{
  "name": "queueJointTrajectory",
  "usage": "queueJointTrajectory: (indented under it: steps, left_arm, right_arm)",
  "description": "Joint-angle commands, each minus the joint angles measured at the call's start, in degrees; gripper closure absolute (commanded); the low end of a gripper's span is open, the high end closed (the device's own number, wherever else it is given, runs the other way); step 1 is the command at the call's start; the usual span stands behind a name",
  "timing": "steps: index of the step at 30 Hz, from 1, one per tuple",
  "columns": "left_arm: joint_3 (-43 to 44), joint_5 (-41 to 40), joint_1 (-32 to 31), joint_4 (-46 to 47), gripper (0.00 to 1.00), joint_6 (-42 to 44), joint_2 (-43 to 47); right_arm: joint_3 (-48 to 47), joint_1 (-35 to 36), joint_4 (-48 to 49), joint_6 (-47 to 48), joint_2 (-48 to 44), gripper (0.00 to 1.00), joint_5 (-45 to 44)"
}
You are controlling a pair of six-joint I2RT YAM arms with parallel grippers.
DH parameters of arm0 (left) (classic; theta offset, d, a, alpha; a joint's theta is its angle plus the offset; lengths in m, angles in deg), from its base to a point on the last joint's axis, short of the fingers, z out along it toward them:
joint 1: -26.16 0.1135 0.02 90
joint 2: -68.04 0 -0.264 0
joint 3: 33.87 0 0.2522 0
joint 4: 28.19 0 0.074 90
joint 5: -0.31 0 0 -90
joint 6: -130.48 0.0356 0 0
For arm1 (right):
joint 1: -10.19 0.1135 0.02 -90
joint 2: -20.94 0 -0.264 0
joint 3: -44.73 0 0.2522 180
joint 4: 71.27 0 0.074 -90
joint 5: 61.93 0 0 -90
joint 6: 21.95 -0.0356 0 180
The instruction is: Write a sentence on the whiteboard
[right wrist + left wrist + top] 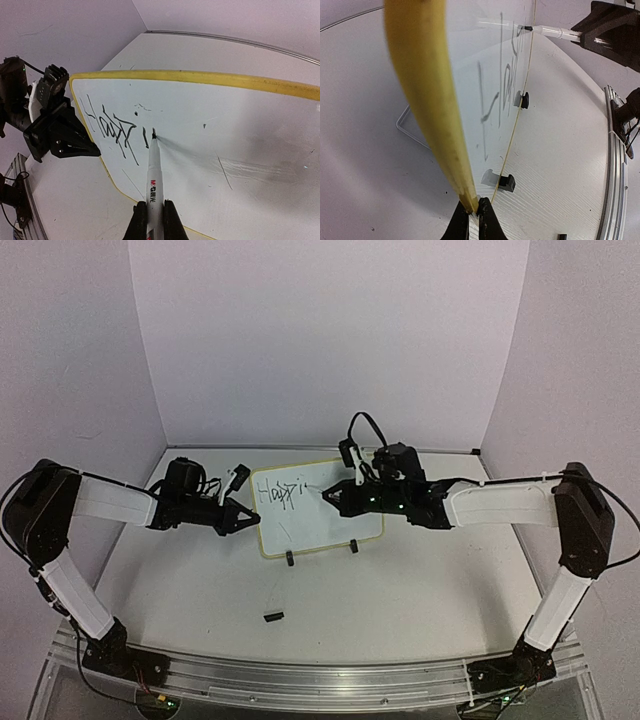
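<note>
The whiteboard (pixel 330 525) stands upright on two black clip feet (pixel 290 560) at mid-table, white with a yellow rim (pixel 427 100). Black handwritten letters of the sentence (pixel 278 492) run along its upper left and read roughly "Happi" (pixel 115 131). My left gripper (pixel 250 518) is shut on the board's left edge, pinching the rim (pixel 474 207). My right gripper (pixel 154 207) is shut on a white marker (pixel 154 185). The marker's black tip (pixel 153 134) touches the board just right of the last letter.
A small black cap (pixel 272 616) lies on the table in front of the board. A thin wire stand (pixel 407 127) sits behind the board. A metal rail (pixel 320 680) runs along the near edge between the arm bases. Walls close in the back and sides.
</note>
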Motion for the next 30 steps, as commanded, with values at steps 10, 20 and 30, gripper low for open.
queueJointTrajectory:
  steps: [10, 20, 30]
  left_arm:
    - [1.8, -6.0, 0.0, -2.3, 1.0, 2.3, -0.2]
    - [1.9, -6.1, 0.0, -2.5, 1.0, 2.3, -0.2]
    - [1.8, -6.1, 0.0, -2.7, 1.0, 2.4, 0.1]
  right_arm:
    - [2.0, -0.2, 0.5, -1.9, -0.3, 1.0, -1.1]
    - [0.0, -0.2, 2.0, -1.1, -0.6, 1.0, -0.8]
    - [0.2, -0.2, 5.9, -1.1, -2.5, 1.0, -3.2]
